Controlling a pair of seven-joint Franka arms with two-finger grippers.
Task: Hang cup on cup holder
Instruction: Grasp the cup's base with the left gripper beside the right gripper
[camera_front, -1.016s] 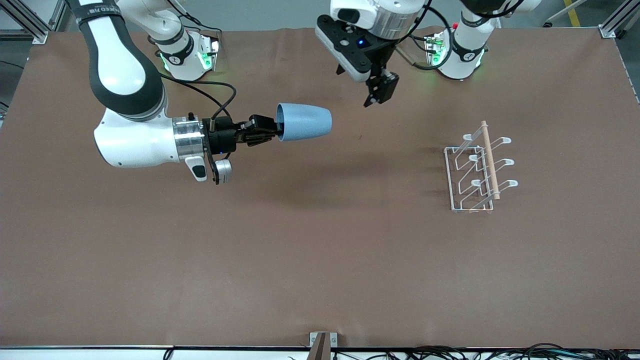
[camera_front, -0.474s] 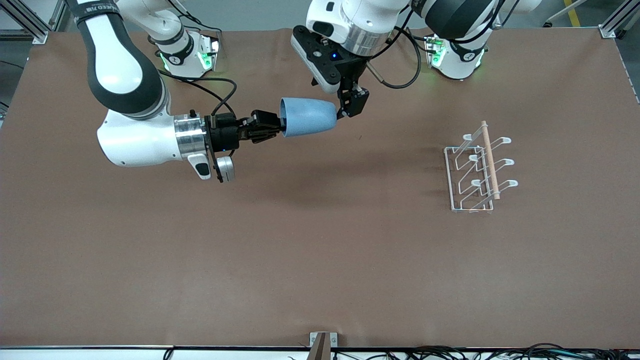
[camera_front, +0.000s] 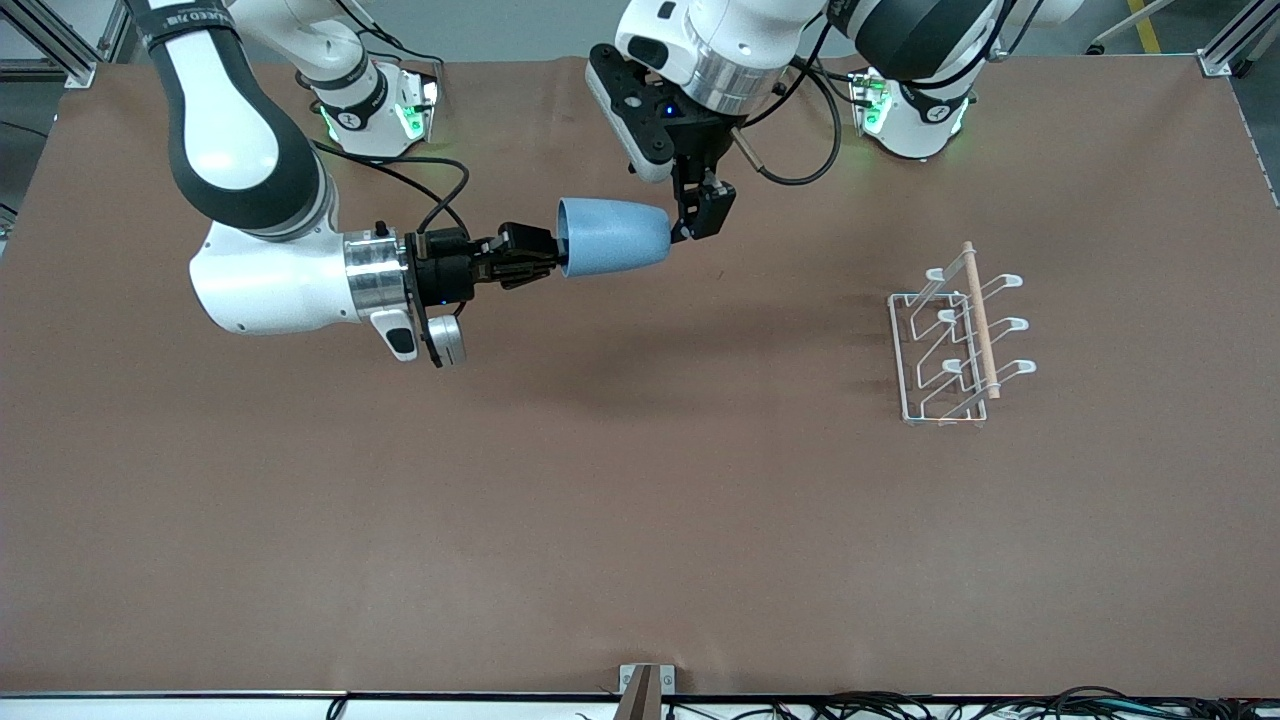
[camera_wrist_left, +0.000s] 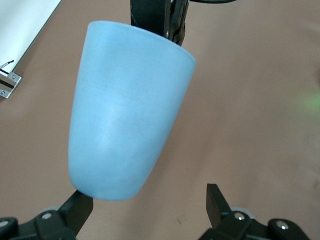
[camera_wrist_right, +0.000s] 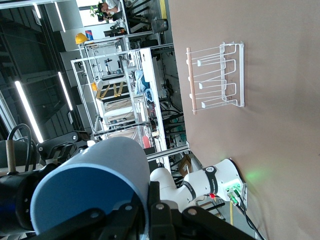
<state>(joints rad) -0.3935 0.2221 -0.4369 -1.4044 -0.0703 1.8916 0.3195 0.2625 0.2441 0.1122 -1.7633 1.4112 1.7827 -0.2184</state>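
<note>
I hold light-blue tapered plastic cup (camera_front: 612, 237) level, rim clamped in right gripper (camera_front: 545, 256) fingers | base points into left gripper (camera_front: 697, 215), fingers apart | white wire cup holder (camera_front: 955, 340) waits toward left arm's end of bench.

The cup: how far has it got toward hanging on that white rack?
Picked up: the right claw holds the cup by its rim, sideways in the air. In hand: the open left claw sits at the cup's base, apparently for a handover. Left: the cup holder, toward the left arm's end of the table, has no cup on it.
</note>
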